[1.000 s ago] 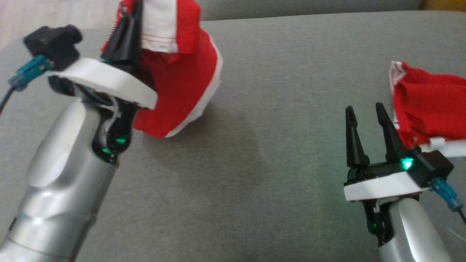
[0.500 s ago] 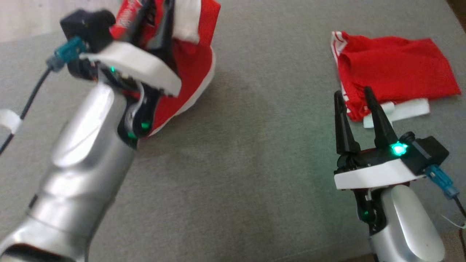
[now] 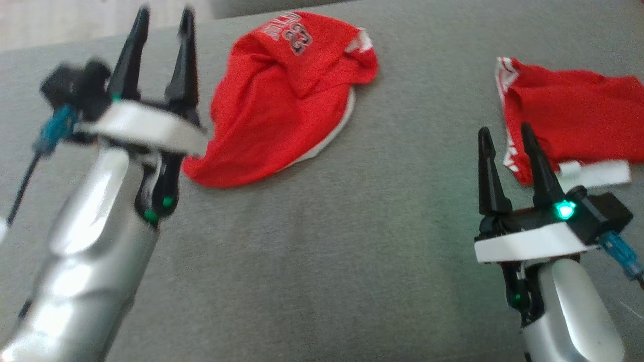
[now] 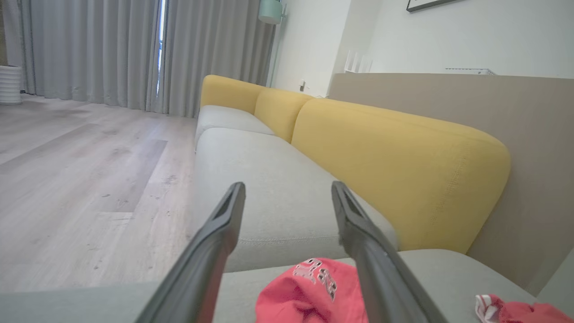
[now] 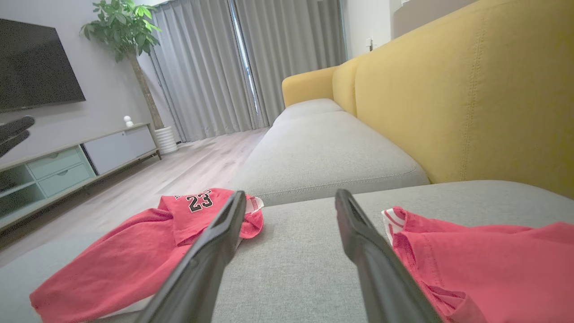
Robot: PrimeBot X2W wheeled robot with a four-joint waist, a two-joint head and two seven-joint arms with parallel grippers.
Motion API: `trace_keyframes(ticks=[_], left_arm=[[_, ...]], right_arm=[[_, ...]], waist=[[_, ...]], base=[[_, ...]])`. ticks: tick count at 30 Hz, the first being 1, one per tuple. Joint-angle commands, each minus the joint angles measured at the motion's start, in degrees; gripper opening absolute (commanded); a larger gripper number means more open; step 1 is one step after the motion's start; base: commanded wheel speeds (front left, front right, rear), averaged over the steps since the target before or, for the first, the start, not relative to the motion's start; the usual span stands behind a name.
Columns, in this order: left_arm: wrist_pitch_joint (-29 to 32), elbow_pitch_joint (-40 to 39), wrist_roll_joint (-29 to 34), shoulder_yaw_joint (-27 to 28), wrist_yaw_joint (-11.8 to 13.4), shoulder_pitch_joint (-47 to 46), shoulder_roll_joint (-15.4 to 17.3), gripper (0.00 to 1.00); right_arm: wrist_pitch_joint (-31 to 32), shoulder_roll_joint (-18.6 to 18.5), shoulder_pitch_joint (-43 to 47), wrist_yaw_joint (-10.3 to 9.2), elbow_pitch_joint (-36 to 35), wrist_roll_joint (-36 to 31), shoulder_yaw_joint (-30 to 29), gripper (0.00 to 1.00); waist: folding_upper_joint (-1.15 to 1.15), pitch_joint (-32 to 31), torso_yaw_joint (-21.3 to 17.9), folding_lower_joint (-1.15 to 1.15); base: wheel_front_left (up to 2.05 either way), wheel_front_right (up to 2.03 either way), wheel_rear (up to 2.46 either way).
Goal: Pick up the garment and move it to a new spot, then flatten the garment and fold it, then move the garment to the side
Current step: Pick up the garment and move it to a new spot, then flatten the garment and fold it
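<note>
Lying in a crumpled heap on the grey seat cushion (image 3: 352,251), the red garment (image 3: 282,100) shows its number 23 print uppermost, with a white edge peeking from under its lower right side. Just to its left, the left gripper (image 3: 164,20) hangs above the cushion with its fingers spread wide and nothing between them. The right gripper (image 3: 505,138), equally splayed and empty, sits well to the right, just beside a second red garment (image 3: 573,115). The placing step looks done, so flattening seems next. To do it well, each gripper should probably take a single outer edge of the heap, low against the cushion, and draw outward in opposite directions. That means avoiding a pinch through several layers and keeping the right arm off the neighbouring piece.
</note>
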Motion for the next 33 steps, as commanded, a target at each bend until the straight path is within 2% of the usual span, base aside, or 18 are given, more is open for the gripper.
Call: trace_keyframes(ticks=[1, 6, 12, 16, 22, 29, 33], left_arm=[[-0.9, -2.0, -0.3, 2.7, 0.2, -0.3, 2.7, 1.00], [-3.5, -5.6, -0.2, 3.3, 0.8, 9.0, 4.2, 1.00], [-5.1, -10.0, 0.5, 5.3, 3.5, 22.2, 1.6, 1.00], [-5.2, -14.3, 6.2, 9.7, 5.7, 28.3, -1.7, 1.00], [-5.2, -16.6, 12.0, 14.0, 3.7, 32.6, -7.0, 1.00], [-5.3, -14.9, 15.4, 15.7, 0.0, 32.1, -10.0, 1.00], [-5.3, -13.9, 16.4, 16.2, -1.4, 31.5, -11.6, 1.00]], right_arm=[[-0.6, -0.2, 0.4, -0.04, -1.5, -0.4, 0.9, 1.00], [-0.6, -0.2, 2.0, -0.04, -0.8, -1.6, -0.3, 1.00], [-0.6, -0.2, 3.8, -0.04, -0.6, -2.0, -1.3, 1.00], [-0.6, -0.2, 4.5, -0.04, -0.6, -2.0, -1.3, 1.00], [-0.6, -0.2, 4.4, -0.04, -0.6, -2.5, -1.2, 1.00], [-0.5, -0.2, 1.9, -0.04, 1.2, -5.1, -0.5, 1.00], [2.4, -0.2, -1.6, -0.04, 4.9, -6.8, -0.3, 1.00]], waist=[[0.00, -1.7, 2.5, 0.00], [0.00, -3.8, 6.1, 0.00], [0.00, -5.6, 8.3, 0.00], [0.00, -5.9, 8.8, 0.00], [0.00, -5.8, 9.2, 0.00], [0.00, -4.2, 10.6, 0.00], [0.00, -2.8, 11.9, 0.00]], base=[[0.00, 0.00, 0.00], [0.00, 0.00, 0.00], [0.00, 0.00, 0.00], [0.00, 0.00, 0.00], [0.00, 0.00, 0.00], [0.00, 0.00, 0.00], [0.00, 0.00, 0.00]])
